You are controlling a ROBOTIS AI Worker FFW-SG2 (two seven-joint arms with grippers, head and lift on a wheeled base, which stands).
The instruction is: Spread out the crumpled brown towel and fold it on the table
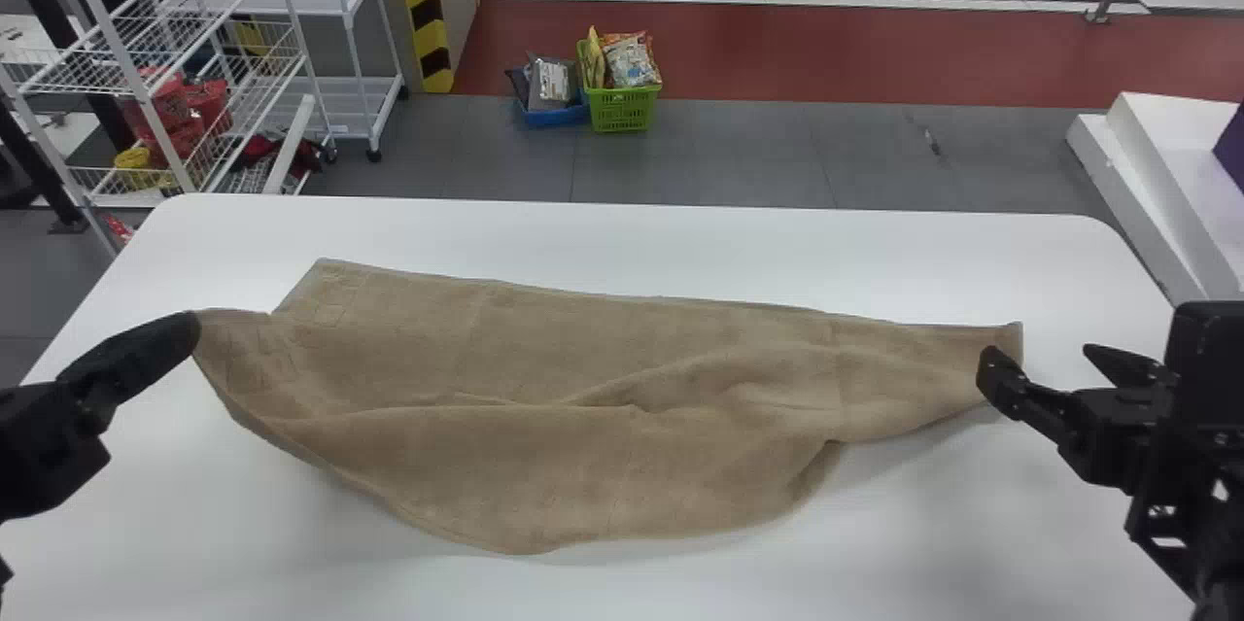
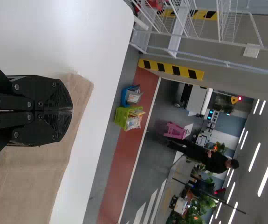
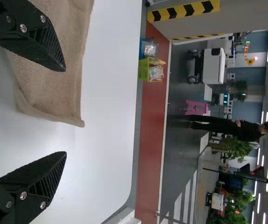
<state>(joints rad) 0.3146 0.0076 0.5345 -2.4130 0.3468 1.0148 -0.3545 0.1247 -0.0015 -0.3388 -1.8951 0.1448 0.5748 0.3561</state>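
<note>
Got the brown towel half-spread on the white table. Seems to be pinching its nine-o'clock corner in the closed left gripper, good for anchoring. Holding the empty right gripper wide open by the three-o'clock end, handy for grabbing.

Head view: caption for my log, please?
Left gripper holding one end of the rumpled brown towel, open right gripper at the other.

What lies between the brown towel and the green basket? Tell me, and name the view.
In the head view, a strip of white tabletop, then grey tiled floor.
</note>
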